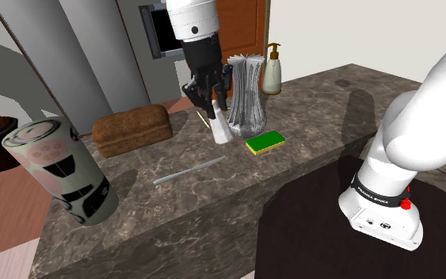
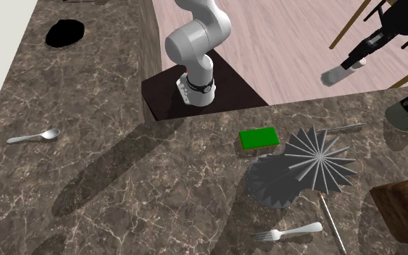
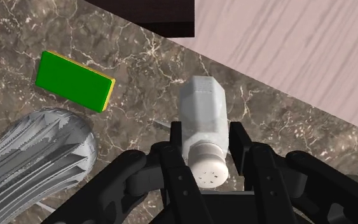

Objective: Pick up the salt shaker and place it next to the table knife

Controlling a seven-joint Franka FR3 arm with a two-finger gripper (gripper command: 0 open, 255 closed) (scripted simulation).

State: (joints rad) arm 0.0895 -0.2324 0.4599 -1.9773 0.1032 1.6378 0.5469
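Your gripper [image 3: 206, 135] is clamped on the salt shaker [image 3: 203, 105]. The two black fingers press it from either side just under the holed cap, so it's only as open as the shaker is wide. In the shoulder view the gripper [image 1: 213, 105] sits upper middle of the frame with the white shaker [image 1: 221, 129] hanging below it, slightly tilted. Honestly can't tell there if its base touches the desk [image 1: 308, 119]. Right behind it is a ridged grey holder [image 1: 249, 91], and a green sponge [image 1: 265, 143] lies just to its right. The table knife [image 1: 189, 170] lies lower left of the shaker, apart from it, near mid-frame. Further left there's a brown bread loaf [image 1: 131, 129]. In the second exterior view the shaker [image 2: 342, 71] is upper right, against the wooden floor [image 2: 282, 43], with the knife [image 2: 343, 129] below it.
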